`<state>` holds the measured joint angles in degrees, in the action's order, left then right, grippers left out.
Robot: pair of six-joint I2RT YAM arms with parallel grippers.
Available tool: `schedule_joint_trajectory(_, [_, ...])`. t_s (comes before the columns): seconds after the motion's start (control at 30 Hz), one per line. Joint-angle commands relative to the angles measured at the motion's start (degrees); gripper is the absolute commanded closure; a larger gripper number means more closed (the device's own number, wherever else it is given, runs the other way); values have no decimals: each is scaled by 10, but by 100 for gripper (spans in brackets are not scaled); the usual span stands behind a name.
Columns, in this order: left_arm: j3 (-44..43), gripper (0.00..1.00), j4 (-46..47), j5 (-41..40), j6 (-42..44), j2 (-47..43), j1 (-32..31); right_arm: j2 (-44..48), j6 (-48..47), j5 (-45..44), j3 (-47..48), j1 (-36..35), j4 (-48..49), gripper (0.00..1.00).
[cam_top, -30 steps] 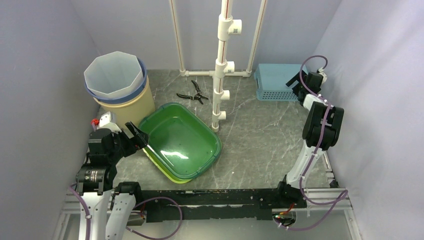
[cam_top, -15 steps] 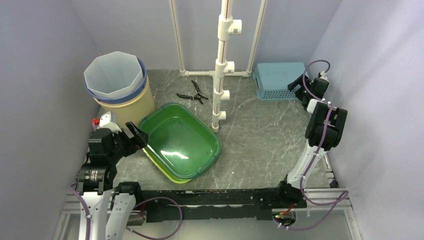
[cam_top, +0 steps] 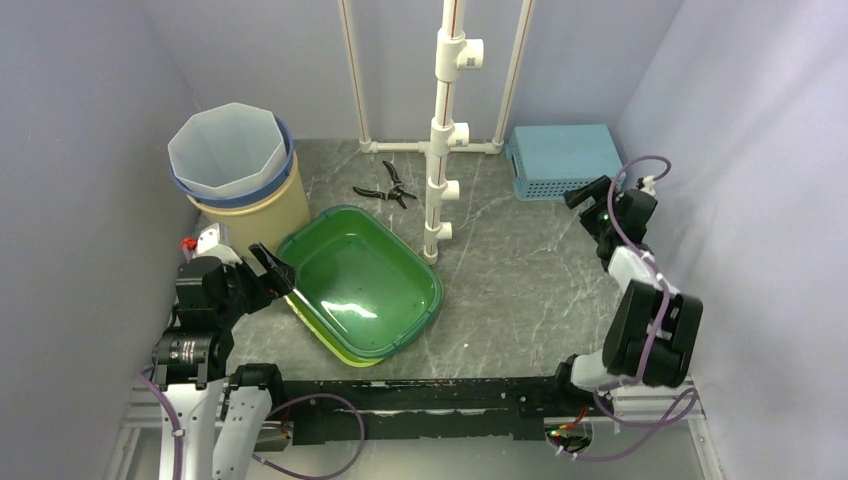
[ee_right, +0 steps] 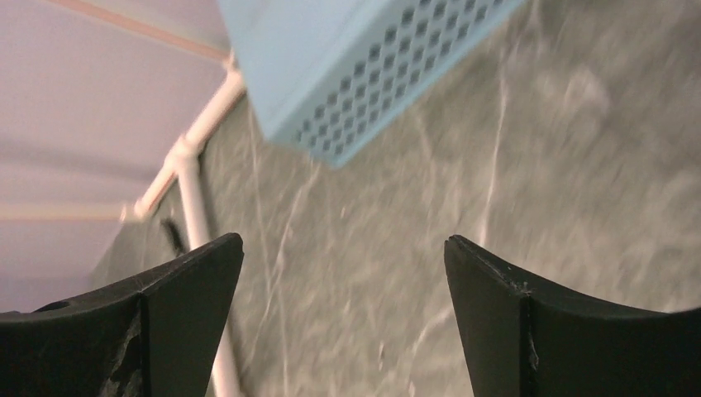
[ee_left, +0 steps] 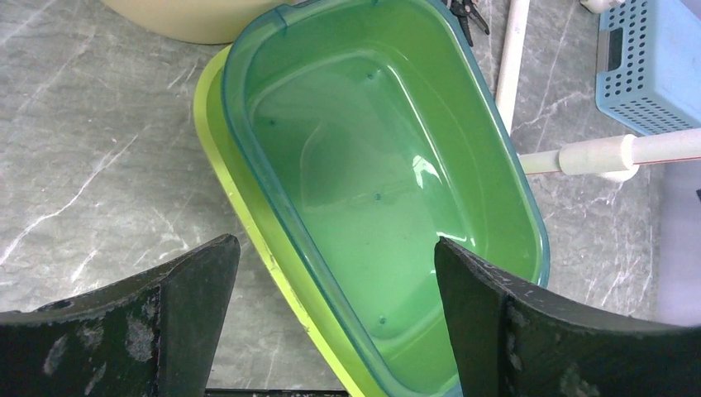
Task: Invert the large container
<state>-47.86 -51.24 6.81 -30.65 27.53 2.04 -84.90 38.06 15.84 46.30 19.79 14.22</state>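
The large container, a green see-through tub (cam_top: 365, 285), stands open side up on a yellow-green lid (cam_top: 345, 352) at the left middle of the table. My left gripper (cam_top: 277, 271) is open at the tub's left rim. In the left wrist view the tub (ee_left: 372, 165) and the edge of the lid (ee_left: 240, 223) run between the spread fingers of the left gripper (ee_left: 333, 244), with nothing gripped. My right gripper (cam_top: 586, 205) hangs open over bare table in front of the blue basket. The right gripper (ee_right: 343, 240) has only table between its fingers.
A blue perforated basket (cam_top: 560, 160) lies at the back right, solid face up. A beige bucket with a white liner (cam_top: 235, 160) stands at the back left, close behind the tub. Black pliers (cam_top: 388, 187) lie beside an upright white pipe stand (cam_top: 445, 130).
The right arm has drawn back from the blue basket toward the near side, its gripper still open. The left arm and the tub have not moved.
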Motion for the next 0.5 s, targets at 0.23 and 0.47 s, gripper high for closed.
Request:
schedule_joint_trajectory(0.23, [9,6,36,-23,14,-6,6,304,96,86,-204,-118,-169,9])
schedule_joint_trajectory(0.47, [11,6,38,-4,15,-1,9,430,174,125,-284,-268,-177,12])
